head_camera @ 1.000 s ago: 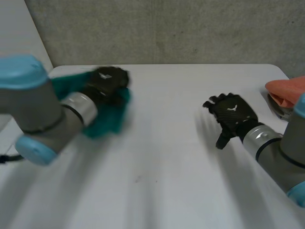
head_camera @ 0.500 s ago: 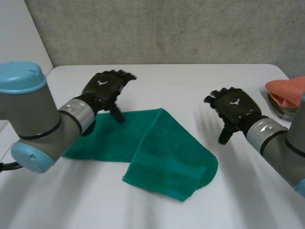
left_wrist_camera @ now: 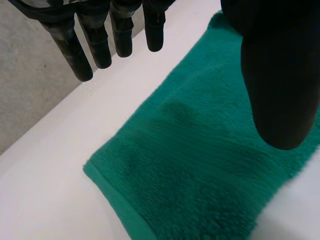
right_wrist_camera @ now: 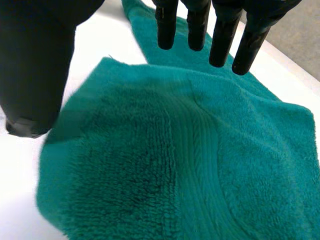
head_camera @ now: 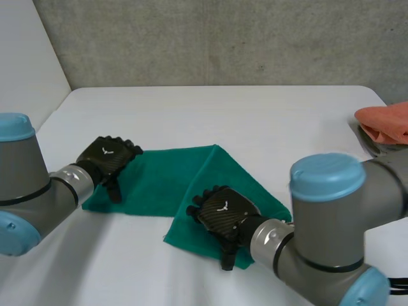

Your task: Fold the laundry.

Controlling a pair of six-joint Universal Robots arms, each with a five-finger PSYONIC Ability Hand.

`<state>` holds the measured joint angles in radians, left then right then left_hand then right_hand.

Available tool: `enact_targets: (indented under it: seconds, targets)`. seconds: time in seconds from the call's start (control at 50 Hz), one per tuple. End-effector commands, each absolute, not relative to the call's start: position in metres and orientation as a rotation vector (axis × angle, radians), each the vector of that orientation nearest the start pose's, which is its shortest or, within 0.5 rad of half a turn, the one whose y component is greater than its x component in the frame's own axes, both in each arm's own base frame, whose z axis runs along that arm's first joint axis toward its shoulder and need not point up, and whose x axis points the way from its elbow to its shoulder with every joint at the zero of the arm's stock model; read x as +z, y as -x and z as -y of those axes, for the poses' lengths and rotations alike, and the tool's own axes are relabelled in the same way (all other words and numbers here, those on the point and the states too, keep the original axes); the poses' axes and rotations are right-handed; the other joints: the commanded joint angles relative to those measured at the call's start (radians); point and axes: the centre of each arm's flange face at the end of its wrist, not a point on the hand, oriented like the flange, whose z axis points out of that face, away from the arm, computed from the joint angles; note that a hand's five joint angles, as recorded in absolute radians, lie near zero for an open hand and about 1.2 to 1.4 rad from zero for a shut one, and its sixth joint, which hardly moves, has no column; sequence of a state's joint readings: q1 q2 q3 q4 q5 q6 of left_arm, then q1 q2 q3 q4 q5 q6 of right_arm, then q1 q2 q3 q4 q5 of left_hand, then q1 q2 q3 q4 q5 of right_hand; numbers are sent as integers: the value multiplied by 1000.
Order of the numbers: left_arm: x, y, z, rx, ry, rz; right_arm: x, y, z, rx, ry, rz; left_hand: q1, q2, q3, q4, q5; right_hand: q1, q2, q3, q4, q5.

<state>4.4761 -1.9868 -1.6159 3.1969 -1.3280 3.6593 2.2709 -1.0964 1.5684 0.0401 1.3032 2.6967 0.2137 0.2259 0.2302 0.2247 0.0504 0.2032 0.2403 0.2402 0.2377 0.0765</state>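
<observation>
**Green towel half-spread, both hands released above it**

Green towel (head_camera: 191, 185) lies on the white table (head_camera: 255, 115). Read the head view as a clock face centred on the towel. One flat band runs out toward 9 o'clock. A second layer slants from a peak at 12 o'clock down to 5 o'clock, where its corner is rounded and loosely doubled.

The left hand (head_camera: 107, 156) is over the towel's 9 o'clock end. In the left wrist view its fingers (left_wrist_camera: 100, 40) hang straight and spread over bare table just past the towel's long edge. The thumb (left_wrist_camera: 280, 75) stands apart above the pile, and nothing is grasped. The hemmed short edge lies flat and straight on the table there. Whether the hand touches the cloth cannot be told.

The right hand (head_camera: 223, 213) is over the slanted layer, near its 6 o'clock edge. In the right wrist view its fingers (right_wrist_camera: 220, 35) are straight and released above the terry, with the thumb (right_wrist_camera: 40, 65) held wide over the white table at the towel's rounded edge. It holds nothing.

Bare table stretches from 10 o'clock round to 2 o'clock, back to the grey wall (head_camera: 223, 38). More bare surface lies at 7 o'clock, in front of the flat band. At 3 o'clock, well apart from the towel, an orange cloth (head_camera: 386, 121) is bunched at the table's edge.
</observation>
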Motion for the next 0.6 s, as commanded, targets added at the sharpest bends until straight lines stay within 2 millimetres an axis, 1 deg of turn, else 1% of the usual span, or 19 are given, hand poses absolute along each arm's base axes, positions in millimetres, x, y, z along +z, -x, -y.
enact_targets:
  seconds: [0.02,0.04,0.06,0.12,0.14,0.28,0.3,0.32,0.36,0.4,0.48,0.52,0.54,0.6]
  targets:
    - [156,229,287,-1723,-1193,-2409,141,-341,174,-1528,1445,-1965,102,90,86,91,91,424,387,387,390,377]
    - [155,228,286,-1722,-1194,-2411,141,-342,175,-1542,1448,-1965,105,93,89,94,94,506,469,469,472,458]
    - [155,228,286,-1720,-1194,-2412,139,-342,176,-1552,1462,-1967,108,96,92,97,97,719,682,682,685,671]
    - [155,228,288,-1723,-1191,-2409,137,-340,176,-1553,1480,-1970,211,199,194,200,200,1002,965,965,968,955]
    - [155,228,288,-1727,-1190,-2406,138,-339,176,-1563,1487,-1962,223,211,206,212,212,1178,1141,1141,1143,1130]
    - [147,230,297,-1706,-1188,-2421,142,-336,178,-1570,1477,-1969,381,369,365,370,370,1193,1156,1156,1159,1145]
    - [147,230,298,-1705,-1187,-2425,143,-333,182,-1577,1469,-1983,413,401,397,402,402,1193,1156,1156,1159,1145]
    - [145,229,299,-1693,-1185,-2434,142,-331,184,-1579,1463,-1993,515,503,499,505,504,1193,1156,1156,1159,1145]
    - [143,229,299,-1685,-1186,-2440,144,-326,190,-1589,1443,-2017,619,607,602,608,608,1193,1156,1156,1159,1145]
    - [142,231,298,-1682,-1194,-2442,150,-318,198,-1621,1412,-2039,692,680,676,682,681,1193,1156,1156,1159,1145]
    - [141,231,298,-1678,-1197,-2443,160,-307,209,-1669,1370,-2061,678,666,662,667,667,1193,1156,1156,1159,1145]
    - [142,231,298,-1680,-1196,-2442,164,-304,214,-1686,1355,-2064,631,619,615,620,620,1193,1156,1156,1159,1145]
    - [142,230,299,-1682,-1192,-2442,165,-303,215,-1690,1350,-2064,538,526,522,527,527,1193,1156,1156,1159,1145]
    - [143,230,299,-1684,-1181,-2443,170,-299,218,-1709,1334,-2072,400,387,383,389,388,1193,1156,1156,1159,1145]
